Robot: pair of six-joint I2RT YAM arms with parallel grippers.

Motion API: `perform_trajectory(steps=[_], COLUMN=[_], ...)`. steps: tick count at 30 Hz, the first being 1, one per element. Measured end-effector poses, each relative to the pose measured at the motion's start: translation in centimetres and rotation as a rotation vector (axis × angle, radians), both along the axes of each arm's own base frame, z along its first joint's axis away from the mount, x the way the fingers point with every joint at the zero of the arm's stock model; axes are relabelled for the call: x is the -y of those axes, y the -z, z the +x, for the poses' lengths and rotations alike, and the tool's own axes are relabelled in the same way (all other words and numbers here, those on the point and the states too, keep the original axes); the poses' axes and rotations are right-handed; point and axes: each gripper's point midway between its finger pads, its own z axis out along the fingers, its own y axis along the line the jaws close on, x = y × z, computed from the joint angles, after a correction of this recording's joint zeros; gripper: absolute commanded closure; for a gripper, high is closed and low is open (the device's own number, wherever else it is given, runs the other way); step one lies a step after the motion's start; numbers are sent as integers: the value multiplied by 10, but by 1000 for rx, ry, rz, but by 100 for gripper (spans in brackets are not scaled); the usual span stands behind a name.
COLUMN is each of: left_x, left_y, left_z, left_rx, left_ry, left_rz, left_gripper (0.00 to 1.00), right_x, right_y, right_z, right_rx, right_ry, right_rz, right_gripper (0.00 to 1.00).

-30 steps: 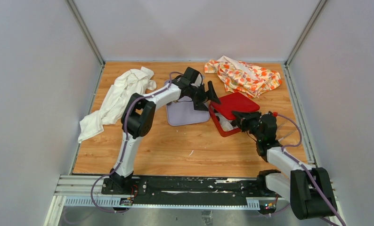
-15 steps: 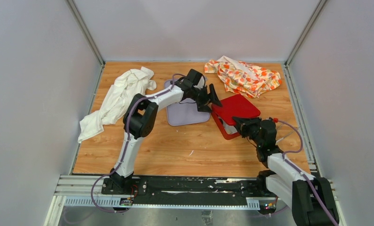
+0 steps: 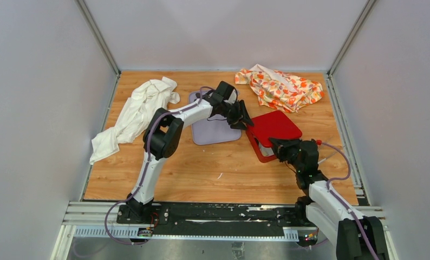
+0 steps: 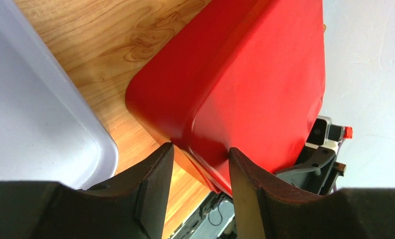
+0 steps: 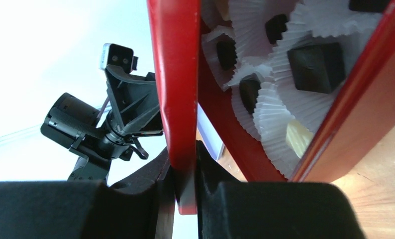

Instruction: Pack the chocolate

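A red box (image 3: pixel 260 149) stands right of centre with its red lid (image 3: pixel 272 123) tilted over it. In the right wrist view the chocolate sits in white paper cups inside: dark pieces (image 5: pixel 315 67) and a cream one (image 5: pixel 297 139). My right gripper (image 3: pixel 278 145) is shut on the lid's near edge (image 5: pixel 178 74), which is pinched between its pads (image 5: pixel 184 149). My left gripper (image 3: pixel 244 120) straddles the lid's far left corner (image 4: pixel 245 89); its jaws (image 4: pixel 199 149) stand open and narrow, with wood showing between one pad and the rim.
A lilac tray (image 3: pixel 213 132) lies just left of the box, under the left arm. A white cloth (image 3: pixel 137 111) is bunched at the far left, and a floral cloth (image 3: pixel 280 86) lies at the back right. Grey walls close in three sides.
My left gripper has stayed at the lid's corner and its jaws have narrowed. The lid has dropped lower over the box, and my right gripper has drawn nearer with it.
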Motion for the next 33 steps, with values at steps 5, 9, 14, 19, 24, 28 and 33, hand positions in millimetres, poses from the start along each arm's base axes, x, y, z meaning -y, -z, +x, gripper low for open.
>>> perform_trajectory(steps=[5,9,14,19,24,28,33], left_x=[2,4,7,7,7,8,9], left_y=[2,5,9,9,10,12,12], left_z=[-2,-5,-7,-8,-8,-8,-9], left_rx=[-3,-6,-10,-11,-12,-17,-21], left_ry=[5,12,17,18,18,21,28], left_rz=[2,5,6,6,7,6,-1], left_gripper=[57,63,65,65,65,65,65], right_x=[1,1,3,4,5,7,17], right_y=[11,18,30,31,26,19,15], right_z=[-6,-13,-27,-34,-40,-48,-67], right_rx=[-41,-77,-137,-147,-164,-179,-239], right_ry=[0,-1,-3,-9,-30,-53,-77], right_rz=[-4,-6,-14,-27,-75,-126,-251], right_gripper=[73,65,58,54,43,42,42])
